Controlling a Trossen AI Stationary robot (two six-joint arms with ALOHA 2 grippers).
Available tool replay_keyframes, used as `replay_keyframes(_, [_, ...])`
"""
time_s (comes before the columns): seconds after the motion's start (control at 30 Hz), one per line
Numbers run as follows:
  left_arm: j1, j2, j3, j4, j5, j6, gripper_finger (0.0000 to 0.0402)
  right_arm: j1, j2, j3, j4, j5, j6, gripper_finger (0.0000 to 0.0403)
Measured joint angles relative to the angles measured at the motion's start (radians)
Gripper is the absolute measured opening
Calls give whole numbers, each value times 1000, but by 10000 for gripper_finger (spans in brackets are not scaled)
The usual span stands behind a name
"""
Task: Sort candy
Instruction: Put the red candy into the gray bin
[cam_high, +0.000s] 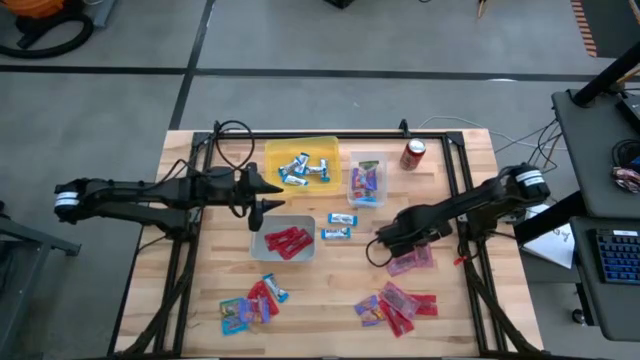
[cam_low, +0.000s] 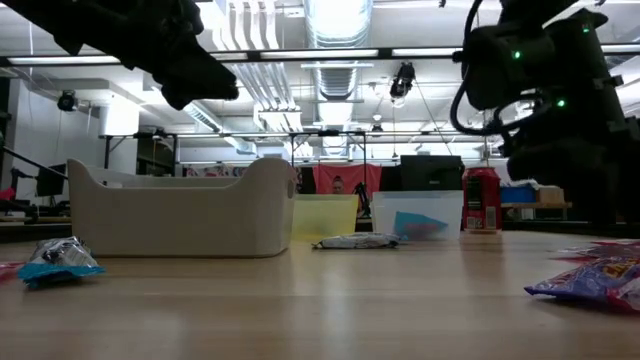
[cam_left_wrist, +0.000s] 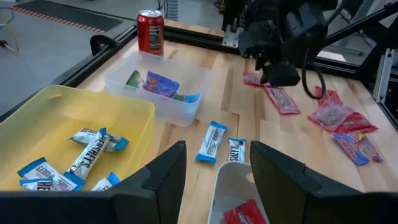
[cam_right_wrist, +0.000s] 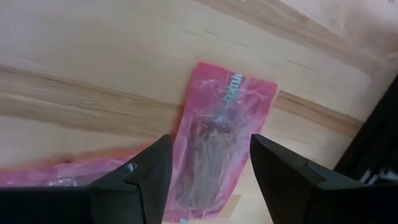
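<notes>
Your right gripper (cam_right_wrist: 208, 177) hangs low over the table (cam_high: 330, 300) with its jaws spread wide and nothing in them. A pink packet (cam_right_wrist: 217, 149) lies flat on the wood straight below, between the 2 fingers, untouched as far as you can see. Your left gripper (cam_left_wrist: 214, 171) is also open and empty, above the far edge of the grey bin (cam_high: 285, 240) holding red packets (cam_high: 287, 241). 2 blue-and-silver mini bars (cam_high: 340, 225) lie just beside that bin.
</notes>
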Motion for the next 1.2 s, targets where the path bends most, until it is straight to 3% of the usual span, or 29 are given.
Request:
replay_keyframes(0.43, [0, 0, 0, 1, 0, 0, 162, 0, 115, 2, 83, -4, -82, 123])
replay_keyframes(0.77, [0, 0, 0, 4, 0, 1, 162, 0, 126, 1, 94, 14, -114, 19])
replay_keyframes(1.2, [-14, 2, -3, 35, 1, -6, 162, 85, -74, 15, 86, 221, -112, 8])
